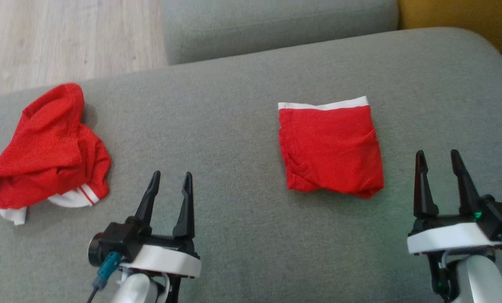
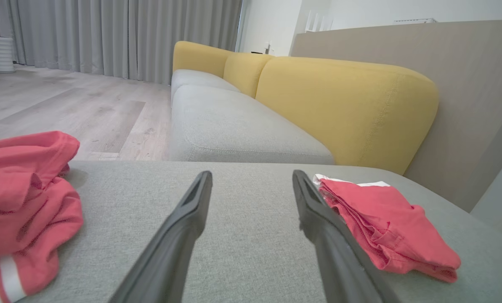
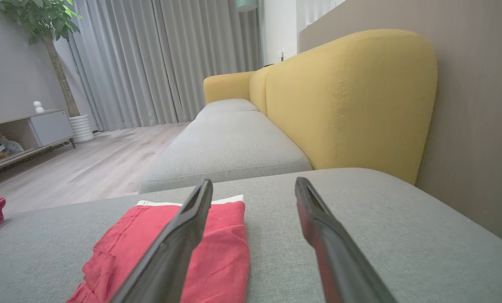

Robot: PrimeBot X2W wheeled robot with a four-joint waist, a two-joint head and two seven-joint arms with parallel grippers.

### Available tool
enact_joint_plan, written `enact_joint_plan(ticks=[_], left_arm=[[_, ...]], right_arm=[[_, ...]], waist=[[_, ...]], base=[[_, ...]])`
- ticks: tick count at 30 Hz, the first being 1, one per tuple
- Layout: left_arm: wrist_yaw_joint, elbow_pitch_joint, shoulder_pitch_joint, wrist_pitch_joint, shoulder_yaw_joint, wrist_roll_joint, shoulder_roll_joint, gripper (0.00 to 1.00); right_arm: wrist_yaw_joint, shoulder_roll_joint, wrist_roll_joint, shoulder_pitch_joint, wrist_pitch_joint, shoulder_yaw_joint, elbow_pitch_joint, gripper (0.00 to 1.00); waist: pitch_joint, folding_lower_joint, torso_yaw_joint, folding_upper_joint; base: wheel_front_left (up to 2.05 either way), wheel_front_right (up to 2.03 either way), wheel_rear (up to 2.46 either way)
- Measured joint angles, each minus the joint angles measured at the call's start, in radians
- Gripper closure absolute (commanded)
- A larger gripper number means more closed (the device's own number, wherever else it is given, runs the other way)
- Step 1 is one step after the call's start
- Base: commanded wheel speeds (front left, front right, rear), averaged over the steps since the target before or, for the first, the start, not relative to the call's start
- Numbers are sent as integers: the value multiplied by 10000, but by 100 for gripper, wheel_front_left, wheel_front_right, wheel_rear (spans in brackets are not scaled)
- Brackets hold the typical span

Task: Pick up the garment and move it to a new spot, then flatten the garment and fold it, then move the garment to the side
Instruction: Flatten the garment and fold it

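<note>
1. This is a living room in a home.
2. A long sofa (image 3: 234,139) has grey seat cushions (image 2: 234,122) and yellow backrests (image 2: 343,105).
3. Grey curtains (image 3: 166,59) hang from high up down to a pale wood-look floor (image 3: 86,168).
4. A potted plant (image 3: 40,19) stands beside a low cabinet (image 3: 51,126) with open shelves.

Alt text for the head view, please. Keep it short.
A folded red garment lies right of centre on a grey cushion, and a crumpled red garment lies at the far left. The left gripper and right gripper hover open and empty along the bottom edge.
</note>
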Motion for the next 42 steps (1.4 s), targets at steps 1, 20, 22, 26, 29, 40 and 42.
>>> enact_joint_plan(ticks=[1, 20, 22, 26, 29, 40, 42], left_arm=[[-75, 0, -13, 0, -4, 61, -29, 0], [-430, 56, -1778, -13, -422, 543, -343, 0], [-430, 52, -1868, -13, -422, 543, -383, 0], [-430, 105, -1871, -13, -418, 543, -414, 0], [-428, 119, -1869, -13, -384, 543, -418, 0], [-430, 140, -1847, -13, -407, 545, -451, 0], [-430, 138, -1845, -13, -405, 545, -462, 0]], right_arm=[[0, 0, 23, -24, 0, 59, -10, 84], [0, -29, -1795, -4494, 267, -1816, 5377, 100], [0, -31, -1944, -4706, 353, -1900, 6075, 100], [0, -201, -2173, -5123, 203, -1981, 6740, 100], [0, -205, -2113, -5331, 63, -1582, 6746, 100], [0, -148, -81, -5319, -13, 1672, 7589, 100], [0, -161, 73, -5368, -88, 1781, 7797, 100]], waist=[[85, 0, 40, 0], [2316, 3, 2019, 0], [2368, 2, 2172, 0], [2331, 1, 2287, -1], [2225, 1, 2257, 0], [1952, 0, 2160, 0], [1916, 0, 2147, 0]], base=[[0, 0, 0], [0, 0, 0], [0, 0, 0], [0, 0, 0], [0, 0, 0], [0, 0, 0], [0, 0, 0]])
